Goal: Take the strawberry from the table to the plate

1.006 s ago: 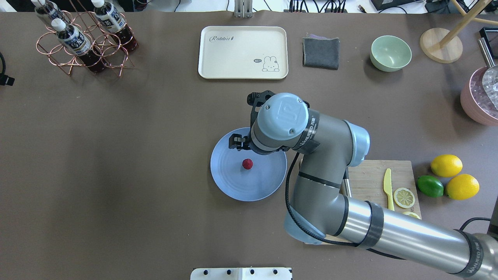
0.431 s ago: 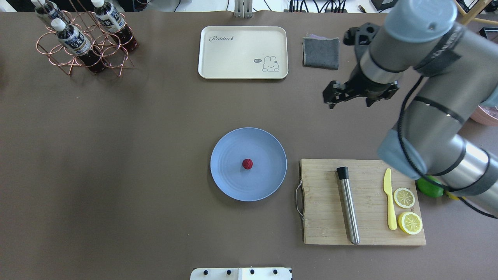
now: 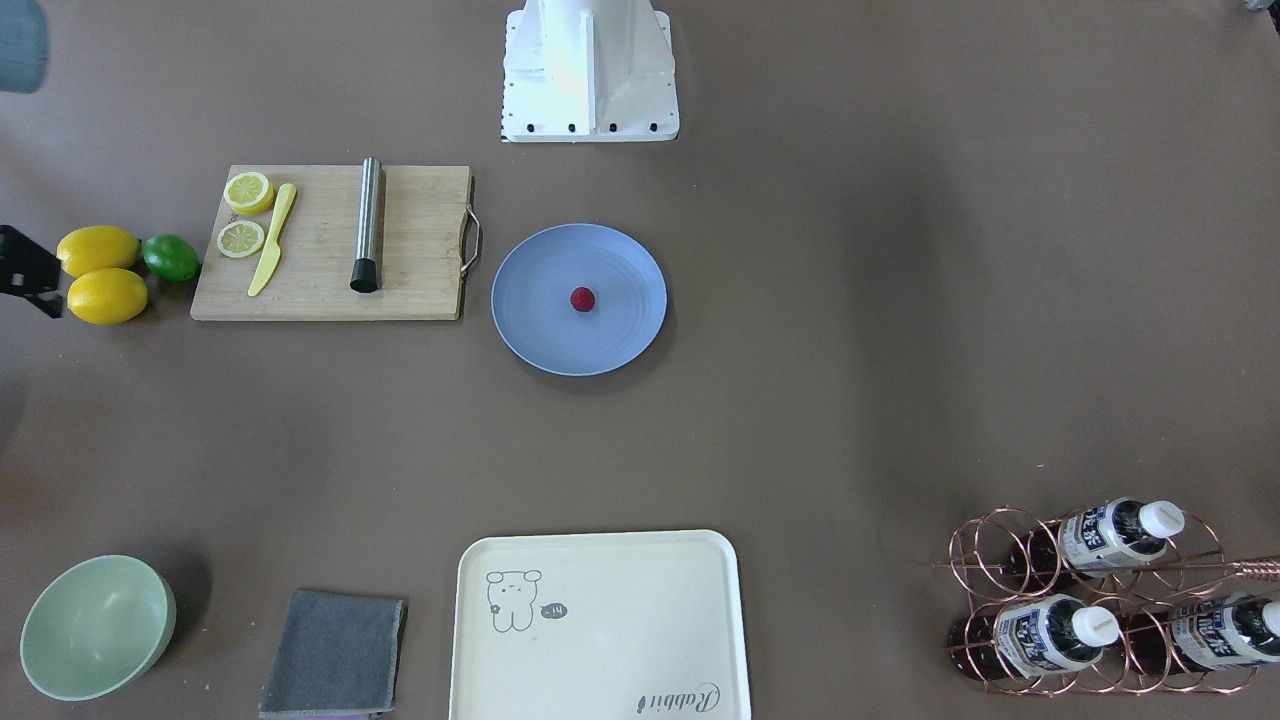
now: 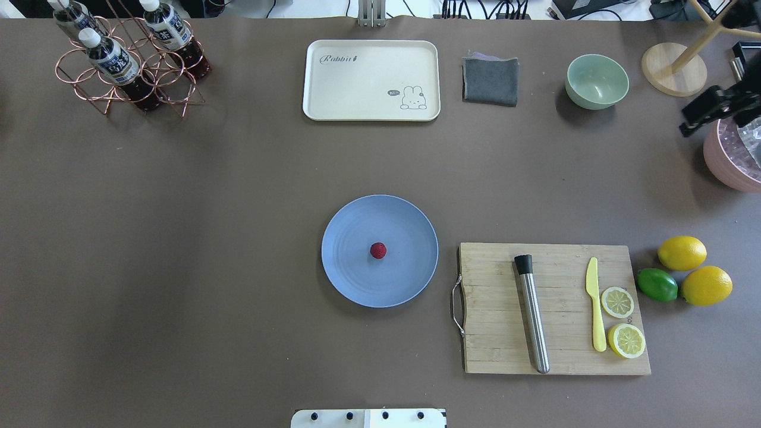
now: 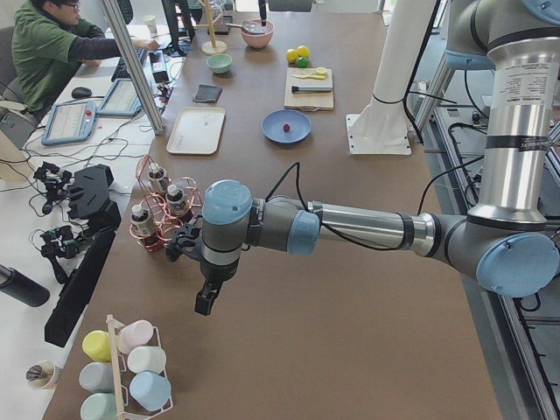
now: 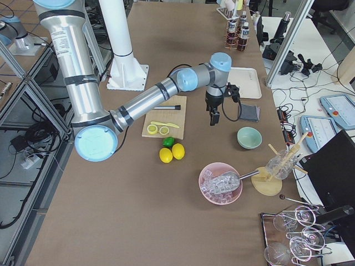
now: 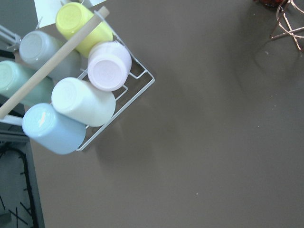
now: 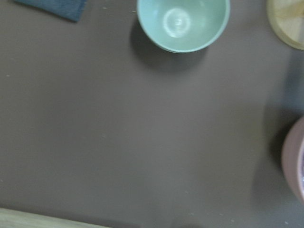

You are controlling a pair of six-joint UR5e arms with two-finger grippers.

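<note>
Strawberry (image 4: 378, 250) sits mid-plate (image 4: 351, 282) — tiny, light, likely soft, apt to roll; pinch gently across its middle. Right hand (image 4: 710, 113) at the bench (image 4: 178, 238) edge, left hand (image 5: 204, 302) far off — can't tell either's spread.

I see the strawberry (image 4: 378, 250) dark red and bumpy, the plate (image 4: 351, 279) matte blue-lavender with faint concentric rings, the table (image 4: 178, 238) plain brown-grey, the tray (image 4: 357, 83) cream with a cartoon rabbit.

A small, bumpy, dark red strawberry (image 4: 378, 250) sits at the centre of the round, shallow blue plate (image 4: 348, 279), which lies flat near the middle of the table (image 4: 178, 249)
</note>
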